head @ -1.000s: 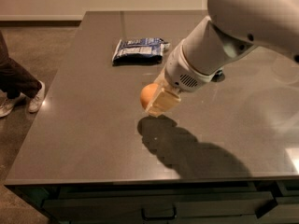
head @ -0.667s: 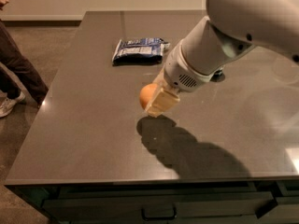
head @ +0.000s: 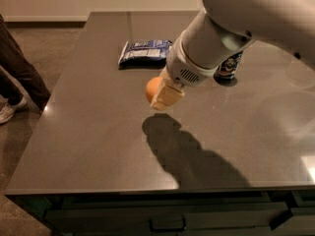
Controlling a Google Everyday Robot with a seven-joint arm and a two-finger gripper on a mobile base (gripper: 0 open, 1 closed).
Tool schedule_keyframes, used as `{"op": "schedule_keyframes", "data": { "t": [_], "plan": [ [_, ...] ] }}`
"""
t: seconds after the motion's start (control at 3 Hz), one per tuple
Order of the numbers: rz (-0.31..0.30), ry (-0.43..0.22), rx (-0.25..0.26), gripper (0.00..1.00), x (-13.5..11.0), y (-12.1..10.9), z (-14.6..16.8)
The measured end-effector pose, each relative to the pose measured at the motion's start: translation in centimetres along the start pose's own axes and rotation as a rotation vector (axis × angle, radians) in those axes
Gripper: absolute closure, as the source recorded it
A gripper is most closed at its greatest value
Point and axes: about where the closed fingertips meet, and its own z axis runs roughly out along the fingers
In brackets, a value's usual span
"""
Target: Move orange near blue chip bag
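Observation:
The orange (head: 152, 88) is held in my gripper (head: 160, 98), just above the dark grey table (head: 88, 132). The gripper's pale fingers (head: 168, 96) are closed around the fruit's right side and hide part of it. Its shadow falls on the table just below. The blue chip bag (head: 145, 53) lies flat on the table behind the orange, a short way farther from the camera. My white arm reaches in from the upper right.
A dark-blue drink can (head: 229, 67) stands upright to the right of the gripper, partly hidden by the arm. A person's legs (head: 17, 77) stand on the floor off the table's left edge. Drawers run below the front edge.
My gripper has moved the orange a little up and back toward the chip bag. The person's legs at the left have shifted.

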Motion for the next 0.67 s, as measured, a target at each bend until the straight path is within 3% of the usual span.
{"op": "schedule_keyframes", "data": {
  "t": [0.33, 0.67],
  "plan": [
    [0.007, -0.004, 0.053, 1.00, -1.1, -2.9, 0.9],
    [0.027, -0.016, 0.073, 1.00, -1.9, -5.5, 2.5]
  ]
}}
